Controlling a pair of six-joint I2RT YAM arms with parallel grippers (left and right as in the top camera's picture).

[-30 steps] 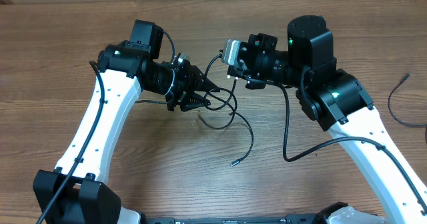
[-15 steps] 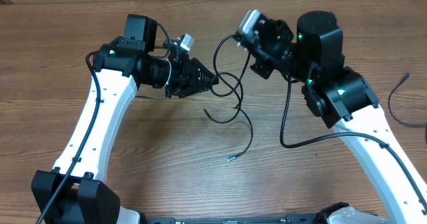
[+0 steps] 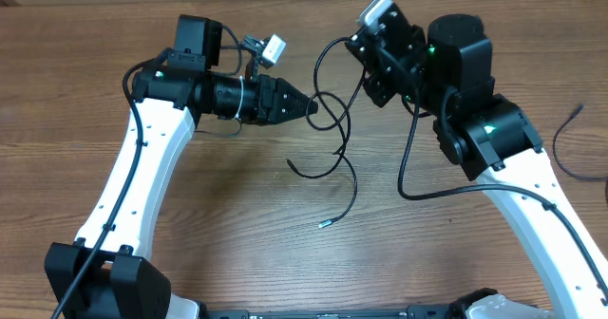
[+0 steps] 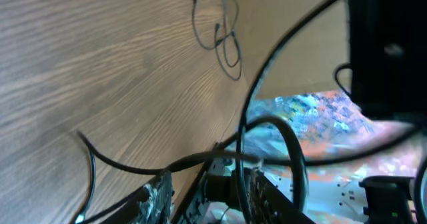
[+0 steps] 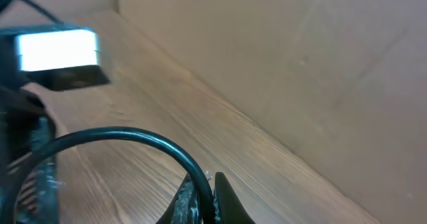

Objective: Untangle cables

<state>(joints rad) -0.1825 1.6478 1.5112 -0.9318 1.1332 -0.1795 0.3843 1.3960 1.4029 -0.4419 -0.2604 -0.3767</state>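
My right fingers (image 5: 227, 204) pinch shut on a black cable (image 3: 355, 188); my left fingers (image 3: 294, 103) stand apart, cable crossing between them above the tabletop (image 3: 237, 205).

Overhead: left gripper (image 3: 306, 108) tip is black on black cables (image 3: 334, 139), can't tell if it's pinching them. Plug (image 3: 326, 225) too small to ID. Loose cord (image 3: 568, 134) cut off at right edge.

Left wrist view: fingers (image 4: 155, 196) blurred and cropped by bottom edge. Near cable is a soft smear. Colourful patch (image 4: 310, 117) out of focus.

Right wrist view: right gripper (image 5: 203, 199) shows tips only, rest below frame. Cable loop runs off left edge. White box (image 5: 59, 49) blurry.
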